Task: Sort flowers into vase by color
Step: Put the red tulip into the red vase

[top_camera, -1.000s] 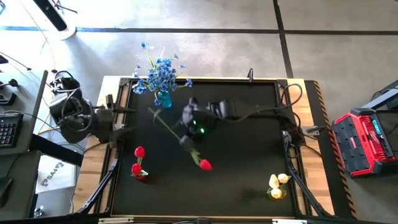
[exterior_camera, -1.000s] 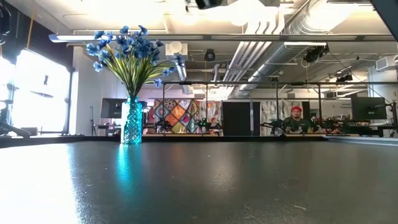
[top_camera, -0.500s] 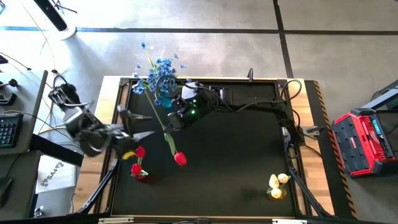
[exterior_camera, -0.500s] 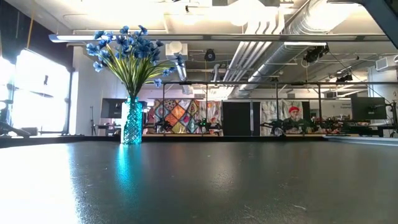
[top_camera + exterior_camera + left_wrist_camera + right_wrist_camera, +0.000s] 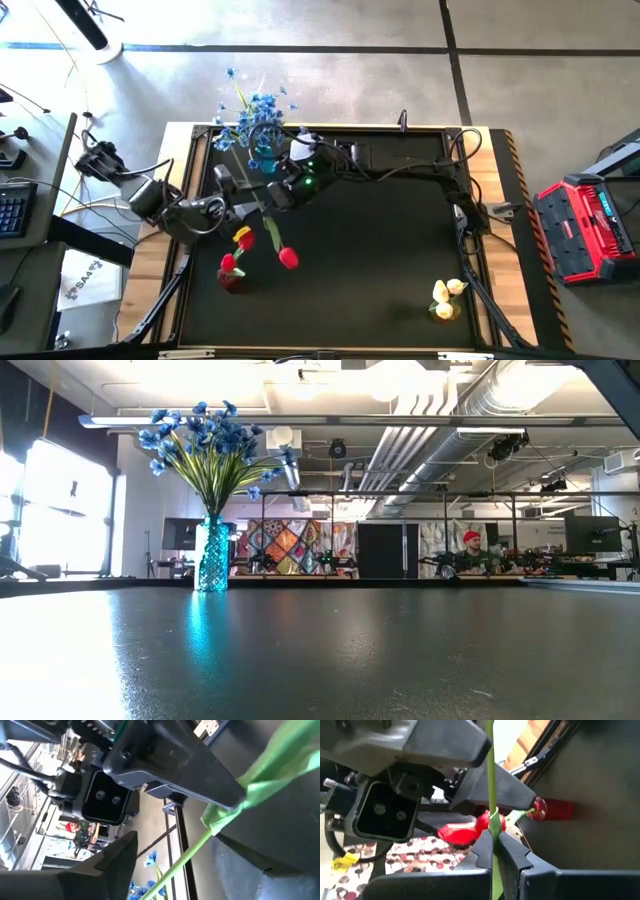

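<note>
The right hand point(image 5: 268, 197) is up over the left half of the table point(image 5: 400, 270), its two fingers point(image 5: 512, 855) pinching the green stem of a red tulip point(image 5: 288, 257). The stem runs slantwise from the hand, and the red head hangs below it, nearer the front edge, above the dark tabletop.

Right against it comes the left hand point(image 5: 233, 185), reaching in from the left edge. Its fingers point(image 5: 112, 860) are spread, with the same stem passing between them, not yet gripped as far as I can see. The two hands sit just beside each other, almost touching.

Just in front of the left hand stands the red vase point(image 5: 230, 281), near the front-left corner, with two red tulips point(image 5: 228, 263) in it; a yellow tag shows just above it. The held tulip's head is close to the right of that vase, apart from it.

Behind the hands, at the far edge, the blue vase point(image 5: 262, 160) holds the bushy blue flowers point(image 5: 255, 118), upright. From table height they stand tall at the left against the room.

Well apart, at the front-right corner, are the pale yellow tulips point(image 5: 447, 297); I cannot make out their vase.

A person point(image 5: 471, 545) in a red cap sits far off in the room.
</note>
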`<state>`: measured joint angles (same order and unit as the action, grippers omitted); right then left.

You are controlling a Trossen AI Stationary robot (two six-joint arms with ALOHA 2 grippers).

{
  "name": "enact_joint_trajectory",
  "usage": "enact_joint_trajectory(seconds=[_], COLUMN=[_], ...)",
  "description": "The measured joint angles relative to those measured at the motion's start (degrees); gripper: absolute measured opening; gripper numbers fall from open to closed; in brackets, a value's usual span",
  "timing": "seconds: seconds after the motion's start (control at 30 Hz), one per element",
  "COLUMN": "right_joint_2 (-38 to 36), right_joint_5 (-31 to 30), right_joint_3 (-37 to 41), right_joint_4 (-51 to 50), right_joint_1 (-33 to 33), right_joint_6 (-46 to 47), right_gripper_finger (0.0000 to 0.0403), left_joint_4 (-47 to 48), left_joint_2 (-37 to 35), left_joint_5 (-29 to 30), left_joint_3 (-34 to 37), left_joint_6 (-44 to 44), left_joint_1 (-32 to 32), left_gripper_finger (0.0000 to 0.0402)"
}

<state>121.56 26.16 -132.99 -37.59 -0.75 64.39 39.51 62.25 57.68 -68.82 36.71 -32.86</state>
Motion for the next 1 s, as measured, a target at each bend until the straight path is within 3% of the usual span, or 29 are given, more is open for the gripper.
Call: enact_joint_trajectory(seconds=[0.73,1.0], right_joint_2=[0.0,-0.35], right_joint_5=[-2.25,-6.6], right_joint_3=[0.0,0.0], right_joint_4=[7.06,13.36], right_joint_1=[-0.44,0.48], right_joint_6=[2.26,-0.71], right_gripper_finger=[0.0003,0.0065], left_joint_4=[1.74,1.53], left_joint_2=[-0.82,-2.92], left_joint_5=[1.68,4.95], left_joint_3=[0.02,0.02], left_joint_6=[-5.01,-12.92], left_joint_1=[-3.69,-3.72], left_gripper_finger=[0.001,0.0002])
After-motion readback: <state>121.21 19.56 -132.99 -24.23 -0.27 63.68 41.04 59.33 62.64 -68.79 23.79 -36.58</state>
